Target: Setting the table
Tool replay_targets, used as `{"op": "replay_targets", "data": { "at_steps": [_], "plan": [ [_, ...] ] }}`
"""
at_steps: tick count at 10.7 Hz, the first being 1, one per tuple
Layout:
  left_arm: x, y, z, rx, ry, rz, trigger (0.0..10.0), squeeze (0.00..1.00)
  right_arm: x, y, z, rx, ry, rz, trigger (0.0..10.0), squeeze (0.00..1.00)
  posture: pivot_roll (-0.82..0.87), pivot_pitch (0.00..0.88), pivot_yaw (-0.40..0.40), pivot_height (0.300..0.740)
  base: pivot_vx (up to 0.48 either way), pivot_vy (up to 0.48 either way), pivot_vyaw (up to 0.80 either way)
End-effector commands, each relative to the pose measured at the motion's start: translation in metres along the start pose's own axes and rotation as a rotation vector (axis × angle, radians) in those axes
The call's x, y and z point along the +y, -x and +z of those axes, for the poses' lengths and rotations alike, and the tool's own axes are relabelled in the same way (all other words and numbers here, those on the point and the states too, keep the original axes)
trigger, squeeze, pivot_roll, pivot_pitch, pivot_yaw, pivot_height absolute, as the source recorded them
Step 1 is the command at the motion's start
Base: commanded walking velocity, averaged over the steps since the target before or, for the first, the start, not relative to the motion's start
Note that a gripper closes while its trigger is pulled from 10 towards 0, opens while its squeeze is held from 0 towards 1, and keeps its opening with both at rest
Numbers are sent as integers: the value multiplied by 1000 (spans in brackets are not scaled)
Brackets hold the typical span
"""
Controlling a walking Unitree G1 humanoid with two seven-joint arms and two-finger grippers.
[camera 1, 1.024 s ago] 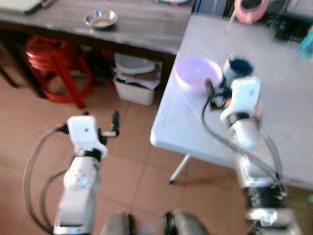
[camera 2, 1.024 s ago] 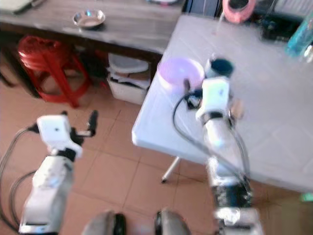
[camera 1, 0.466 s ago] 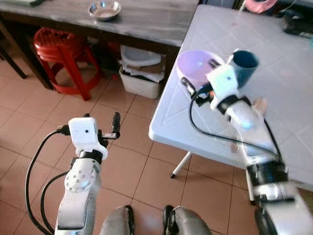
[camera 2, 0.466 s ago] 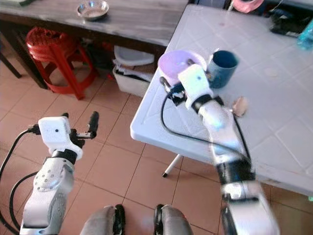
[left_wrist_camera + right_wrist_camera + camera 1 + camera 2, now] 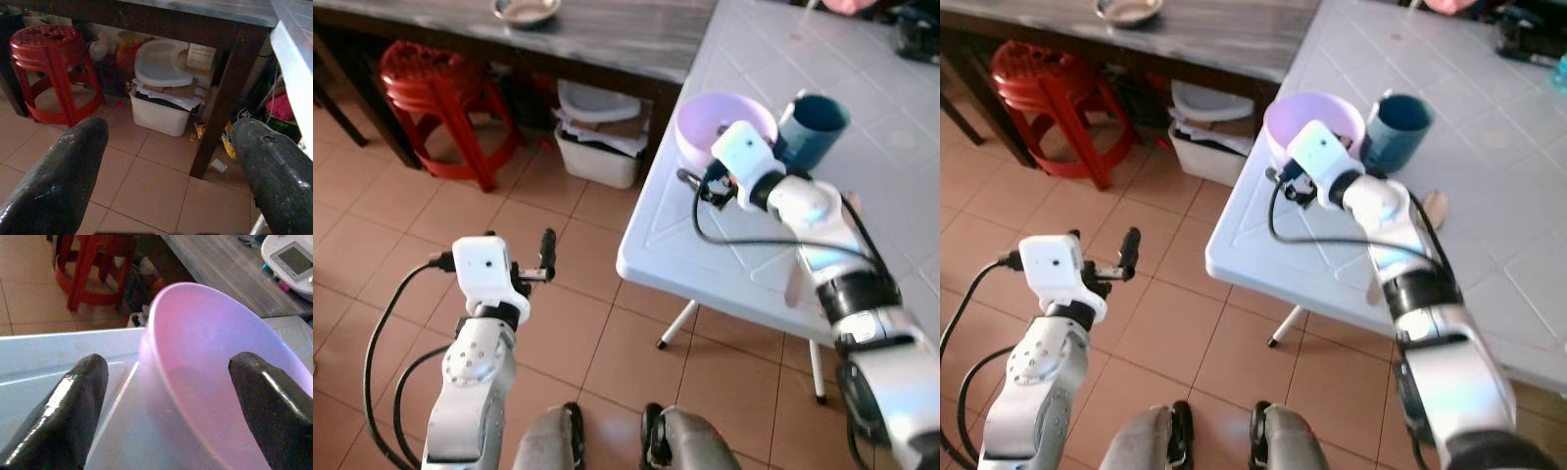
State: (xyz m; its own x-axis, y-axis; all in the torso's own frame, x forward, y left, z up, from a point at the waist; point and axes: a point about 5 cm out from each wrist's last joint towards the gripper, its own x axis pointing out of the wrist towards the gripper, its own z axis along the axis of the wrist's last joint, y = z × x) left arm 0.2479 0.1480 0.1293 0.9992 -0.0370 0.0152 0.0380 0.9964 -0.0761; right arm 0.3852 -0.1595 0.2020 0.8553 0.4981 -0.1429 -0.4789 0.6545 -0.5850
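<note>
Two grippers show from the head camera: the right gripper point(image 5: 690, 181) reaches over the near corner of the white table point(image 5: 724, 264), its white wrist housing covering the near rim of the lilac bowl point(image 5: 705, 127), whose near wall is between its fingers, with a dark teal cup point(image 5: 815, 122) just beside the bowl on the gripper's outer side. A small tan object point(image 5: 1436, 206) lies on the table beside the forearm; what it is cannot be made out. The left gripper point(image 5: 546, 257) hangs over the tiled floor point(image 5: 372, 245), well apart from the table, with a red stool point(image 5: 431, 93), a white bin point(image 5: 597, 157) and a dark wooden table point(image 5: 607, 34) carrying a steel dish point(image 5: 525, 9) beyond it. In the left wrist view, the left gripper's fingers point(image 5: 63, 176) stand wide apart with nothing between them, framing the stool and the bin under the dark table; the bin's contents are hard to read. In the right wrist view, the right gripper's fingers point(image 5: 68, 411) are spread wide and grasp nothing; the bowl stands between them, one finger outside its wall, the other over its hollow, and its far rim is cut off. Compared with half a second ago, the right arm has swung lower and closer to the bowl; the left arm has stayed put.
</note>
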Motion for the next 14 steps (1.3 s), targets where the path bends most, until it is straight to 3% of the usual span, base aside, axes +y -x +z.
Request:
{"op": "replay_targets", "data": {
  "at_steps": [1,7,14],
  "plan": [
    [1,3,0,10,0,-4,10000,0,-2,-1,-3,57,39,51,0,0,19,239,-5,740,0,0,0],
    [-1,1,-4,38,1,-12,10000,0,-9,0,-6,91,45,126,0,0,10,226,-11,740,0,0,0],
    [-1,-3,-5,48,-4,-18,10000,0,-1,5,-17,107,36,193,0,0,9,216,-4,740,0,0,0]
  ]
}}
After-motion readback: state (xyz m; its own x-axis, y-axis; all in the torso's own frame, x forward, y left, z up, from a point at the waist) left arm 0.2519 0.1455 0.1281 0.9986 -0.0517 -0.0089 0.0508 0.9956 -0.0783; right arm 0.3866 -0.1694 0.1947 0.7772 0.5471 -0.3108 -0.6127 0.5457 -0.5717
